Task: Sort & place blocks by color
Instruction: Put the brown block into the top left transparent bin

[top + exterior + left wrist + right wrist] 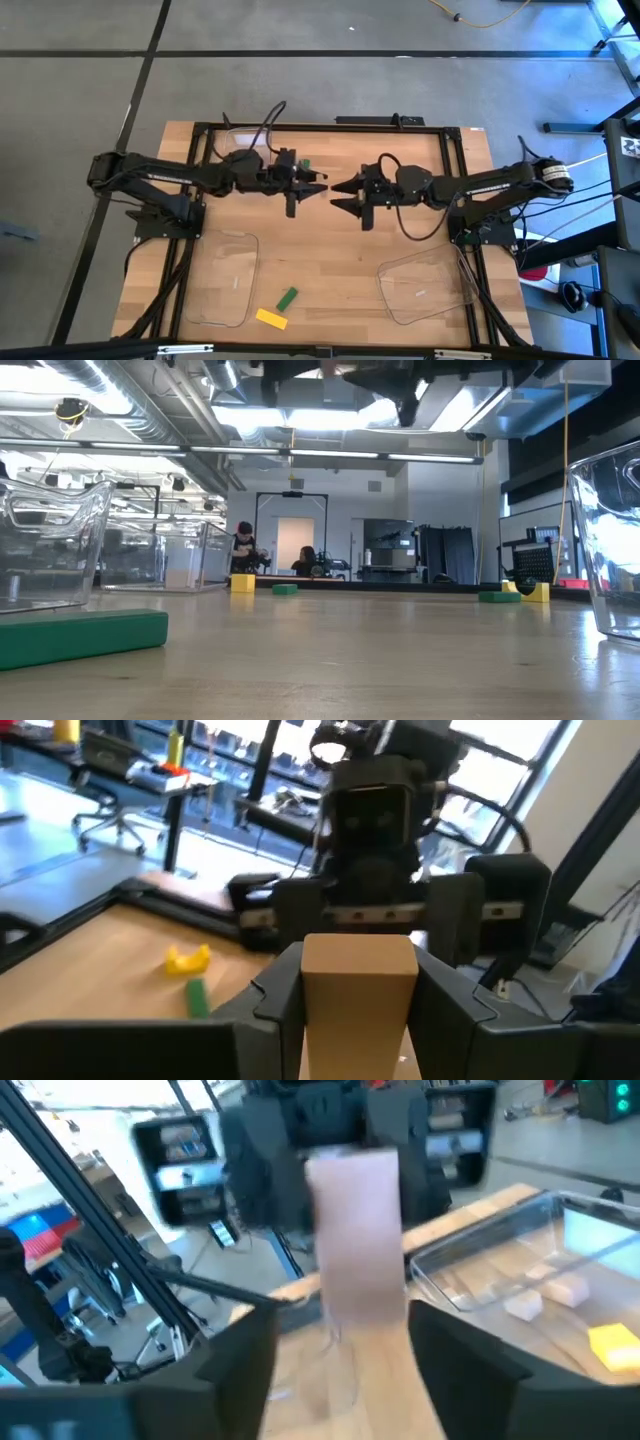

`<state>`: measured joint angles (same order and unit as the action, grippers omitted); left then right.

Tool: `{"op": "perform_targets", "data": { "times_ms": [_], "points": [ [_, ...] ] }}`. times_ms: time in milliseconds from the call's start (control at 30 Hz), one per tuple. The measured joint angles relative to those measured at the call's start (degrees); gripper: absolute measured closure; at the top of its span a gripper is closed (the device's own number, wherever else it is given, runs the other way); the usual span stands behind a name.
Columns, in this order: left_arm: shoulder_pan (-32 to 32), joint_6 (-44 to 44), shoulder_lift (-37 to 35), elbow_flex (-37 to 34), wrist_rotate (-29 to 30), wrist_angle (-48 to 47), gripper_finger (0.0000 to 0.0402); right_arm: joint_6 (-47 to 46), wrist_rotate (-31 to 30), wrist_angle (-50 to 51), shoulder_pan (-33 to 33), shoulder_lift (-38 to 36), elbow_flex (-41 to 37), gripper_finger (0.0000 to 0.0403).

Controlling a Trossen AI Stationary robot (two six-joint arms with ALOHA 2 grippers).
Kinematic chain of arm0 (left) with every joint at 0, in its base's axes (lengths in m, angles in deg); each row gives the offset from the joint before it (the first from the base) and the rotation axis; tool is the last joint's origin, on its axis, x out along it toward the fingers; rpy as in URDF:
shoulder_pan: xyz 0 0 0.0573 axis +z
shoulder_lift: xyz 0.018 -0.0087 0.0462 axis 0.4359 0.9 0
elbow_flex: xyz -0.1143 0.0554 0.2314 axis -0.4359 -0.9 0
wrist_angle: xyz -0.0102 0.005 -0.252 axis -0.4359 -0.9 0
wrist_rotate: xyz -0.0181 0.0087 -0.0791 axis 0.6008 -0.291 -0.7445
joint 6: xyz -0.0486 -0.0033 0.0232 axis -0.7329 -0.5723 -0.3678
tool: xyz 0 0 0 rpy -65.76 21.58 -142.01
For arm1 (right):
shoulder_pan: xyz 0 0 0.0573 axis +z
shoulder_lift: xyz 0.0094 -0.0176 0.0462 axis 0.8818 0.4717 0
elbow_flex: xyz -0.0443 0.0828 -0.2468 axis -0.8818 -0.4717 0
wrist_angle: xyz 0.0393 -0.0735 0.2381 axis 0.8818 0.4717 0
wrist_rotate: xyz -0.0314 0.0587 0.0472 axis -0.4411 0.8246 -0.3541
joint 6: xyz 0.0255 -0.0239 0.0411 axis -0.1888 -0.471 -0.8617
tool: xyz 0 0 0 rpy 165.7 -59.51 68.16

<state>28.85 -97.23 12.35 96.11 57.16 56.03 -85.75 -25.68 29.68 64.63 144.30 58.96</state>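
Tan block [358, 988] sits clamped in the left gripper [318, 186] above mid-table, a hand-over by my reading, while the right gripper [338, 187], facing it from 3 o'clock, stands released around it, so next that arm should back off toward 3 o'clock

No text, label or number is legible anywhere.

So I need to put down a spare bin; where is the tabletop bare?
Bare wood lies between the two clear plastic trays. Crowded: mid-table, where left gripper and right gripper meet.
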Motion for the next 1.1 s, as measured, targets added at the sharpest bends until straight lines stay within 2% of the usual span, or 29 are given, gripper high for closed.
{"op": "perform_targets", "data": {
  "times_ms": [167, 333, 433, 600, 733, 900, 1100],
  "points": [
    [1.05, 2.12, -6.67, -0.02, 0.05, -11.07, 0.0281, 0.26, -0.09, 13.84, -0.99, -6.84, 0.00, 0.0110],
    [1.22, 4.35, -13.98, -0.03, 2.19, -19.54, 0.0281, 0.21, -1.01, 27.56, -1.07, -14.12, 0.00, 0.0106],
    [0.77, 5.19, -17.76, -1.47, 4.12, -20.73, 0.0281, -0.49, -3.22, 31.72, -0.63, -18.28, -0.35, 0.0112],
    [-1.35, 3.93, -23.74, -8.30, 8.72, -17.23, 0.0281, -2.95, -8.06, 31.03, 0.87, -24.96, -3.88, 0.0118],
    [-2.67, 2.45, -27.72, -13.44, 9.40, -11.56, 0.0281, -3.52, -8.00, 24.98, 2.01, -27.63, -5.72, 0.0119],
    [-2.82, 2.35, -29.04, -14.51, 9.43, -9.64, 0.0281, 0.57, -5.05, 16.85, 2.76, -27.71, -5.84, 0.0119],
    [-2.82, 2.35, -29.01, -14.51, 9.41, -9.60, 0.0281, 0.70, -5.08, 16.12, 2.70, -27.64, -5.84, 0.0119]
  ]
}}
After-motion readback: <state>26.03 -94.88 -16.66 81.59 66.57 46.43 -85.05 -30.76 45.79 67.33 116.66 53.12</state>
